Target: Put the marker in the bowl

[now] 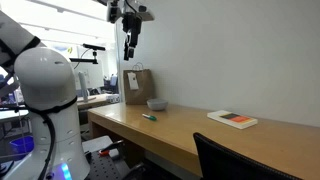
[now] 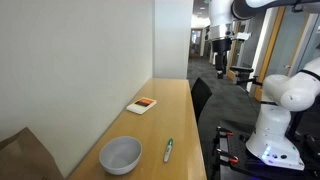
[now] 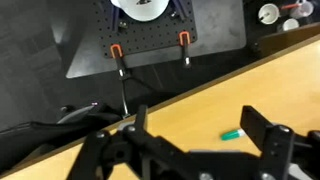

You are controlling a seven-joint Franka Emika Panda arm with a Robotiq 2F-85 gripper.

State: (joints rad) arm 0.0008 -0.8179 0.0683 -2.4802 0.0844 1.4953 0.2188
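Observation:
The marker (image 1: 149, 117) is a thin light stick with a green end, lying on the wooden table near its front edge; it shows in both exterior views (image 2: 168, 150). In the wrist view only its green end (image 3: 233, 133) shows beside one finger. The grey bowl (image 1: 157, 103) sits on the table beside the marker, also in an exterior view (image 2: 120, 154). My gripper (image 1: 130, 48) hangs high above the table, open and empty (image 2: 221, 51); in the wrist view (image 3: 200, 130) its fingers are spread wide.
A brown paper bag (image 1: 138, 86) stands behind the bowl by the wall. A flat book with a red patch (image 1: 232, 119) lies farther along the table (image 2: 142, 105). A dark chair back (image 1: 225, 160) stands at the table's front edge. A grey metal stand holds a black perforated base (image 3: 150, 35).

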